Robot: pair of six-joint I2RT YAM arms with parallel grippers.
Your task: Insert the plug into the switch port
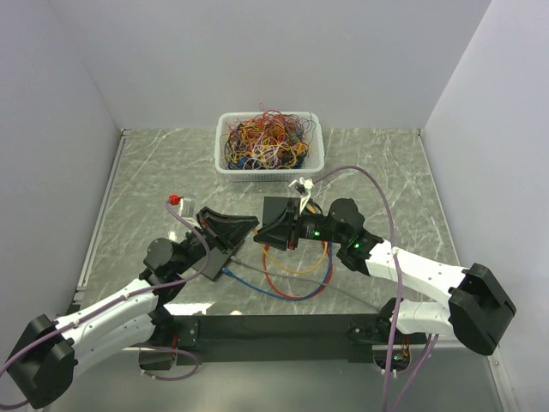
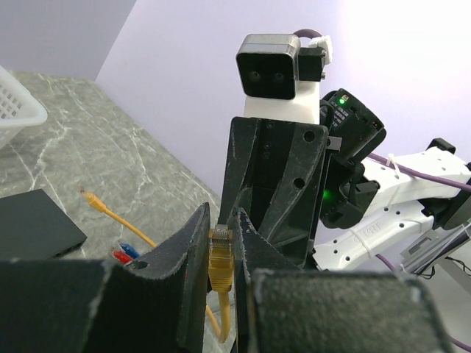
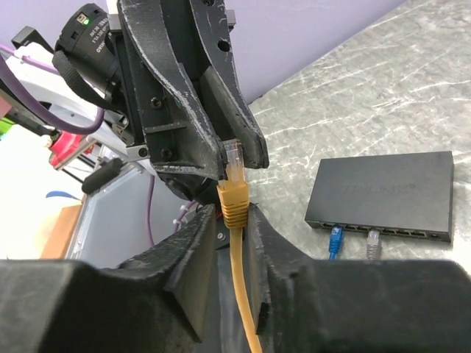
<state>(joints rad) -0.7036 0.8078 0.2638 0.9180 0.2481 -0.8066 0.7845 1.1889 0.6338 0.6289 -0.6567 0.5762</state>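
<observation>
While left gripper (image 2: 221, 220) pinches clear tip of yellow plug (image 3: 234, 195) in narrow hold, right gripper (image 3: 232, 212) fingers flank its boot close; cannot tell if they press. Plug up off bench (image 3: 353, 110), near switch (image 3: 383, 193), apart from it. Blue plug (image 3: 335, 240), grey plug (image 3: 373, 241) sit in switch front ports.

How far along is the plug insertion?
Done: the yellow Ethernet plug is picked up, pinched in the left gripper. In hand: the right gripper brackets it too, apparently a handover. Left: carry it to the black network switch and plug it in.
</observation>
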